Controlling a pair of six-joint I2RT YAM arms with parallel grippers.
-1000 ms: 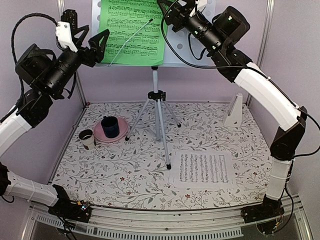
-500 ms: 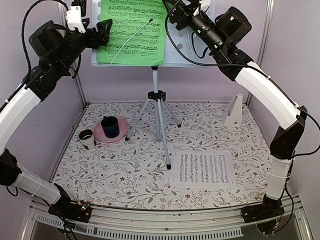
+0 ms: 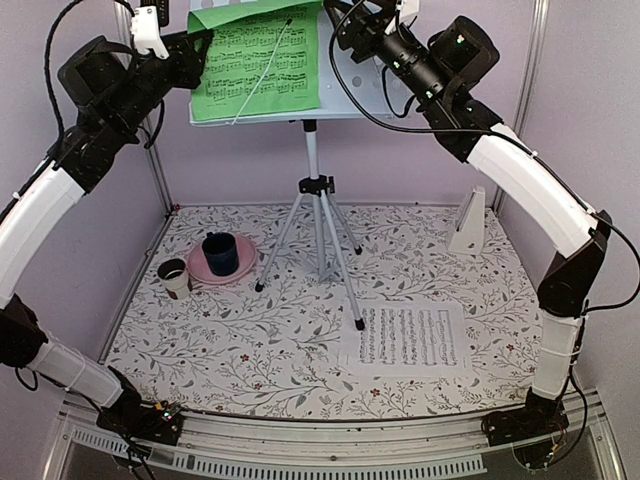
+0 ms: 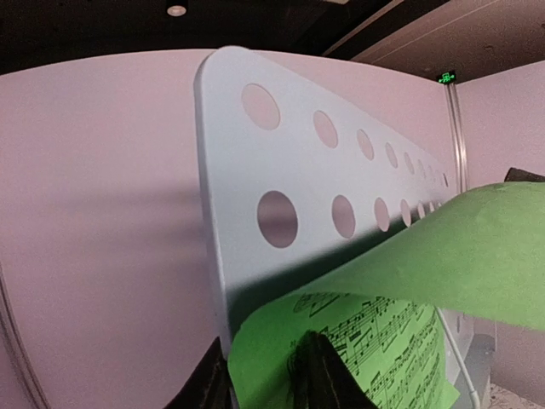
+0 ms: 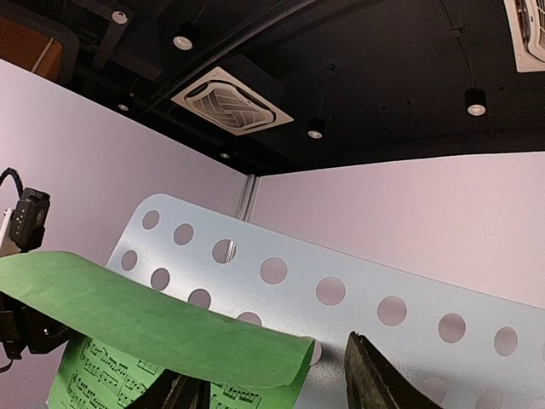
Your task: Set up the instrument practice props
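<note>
My left gripper (image 4: 262, 385) is straddling the green paper music sheet (image 3: 262, 70) at its left edge. The sheet is standing long-axis upright, top curling forward. Whether it or my right gripper (image 5: 272, 388) is clenching, I cannot tell.

No words or numbers are legible to me. The green sheet (image 3: 258, 65) and the white sheet (image 3: 405, 337) carry only printed music staves. A green-lit sign (image 4: 446, 77), possibly an exit marker, is unreadable.

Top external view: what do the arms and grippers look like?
The left arm and right arm match: white shells on long links, black cylindrical joints. The left gripper and right gripper are black, two-fingered. Black cables loop alongside; a green light shows on the right arm.
</note>
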